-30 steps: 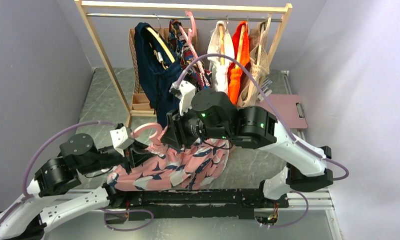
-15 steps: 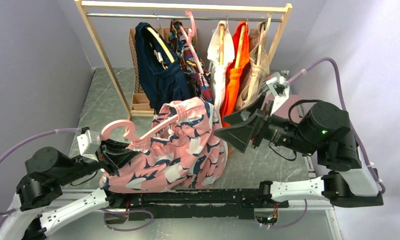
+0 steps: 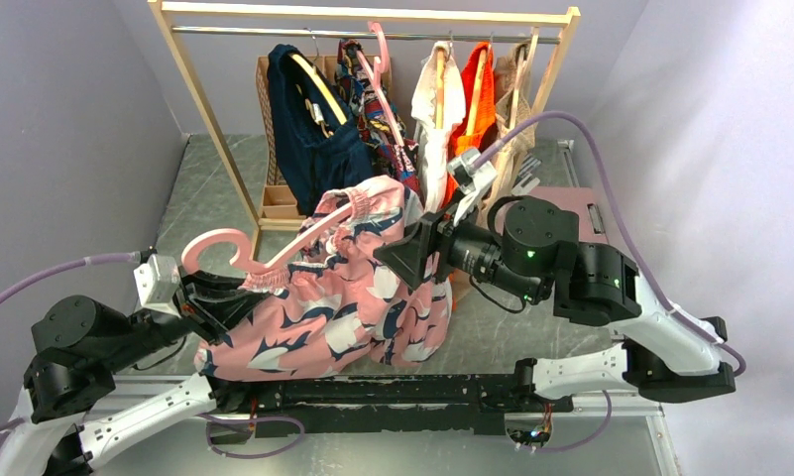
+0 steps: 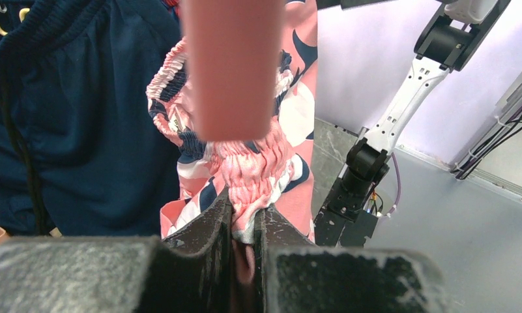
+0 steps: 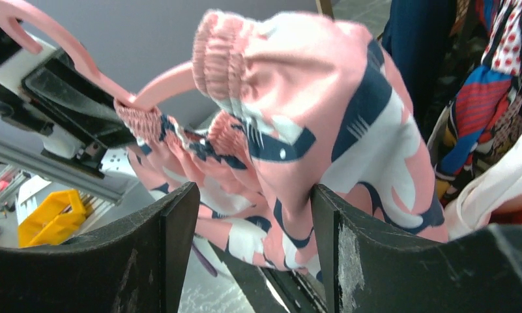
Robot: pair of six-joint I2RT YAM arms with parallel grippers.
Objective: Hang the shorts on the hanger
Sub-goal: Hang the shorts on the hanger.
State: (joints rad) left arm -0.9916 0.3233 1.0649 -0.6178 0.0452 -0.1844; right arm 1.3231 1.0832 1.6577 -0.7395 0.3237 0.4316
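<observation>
Wood frames the biggest thing in view, a clothes rack [image 3: 373, 14] along the far edge of the grey worktop [image 3: 209, 188], hung with other garments. In front of it, over the middle of the worktop, the shorts [image 3: 358, 293] hang as a loose pink drape with their hems reaching down toward the near edge. Their gathered waistband is threaded over one arm of the hanger [image 3: 211, 237], which slants up from near left to far right. That slant looks deliberate, since it raises the free shoulder so the waistband can be worked further along.

The left gripper [image 4: 245, 218] has its jaws clamped on the hanger near its neck. A fold of elastic is pinched in too, which should stop the cloth slipping back off. The right gripper [image 5: 255, 195] faces the right side of the fabric with its jaws apart and holds nothing. I judge it is placed to take a fresh hold on the waistband.
</observation>
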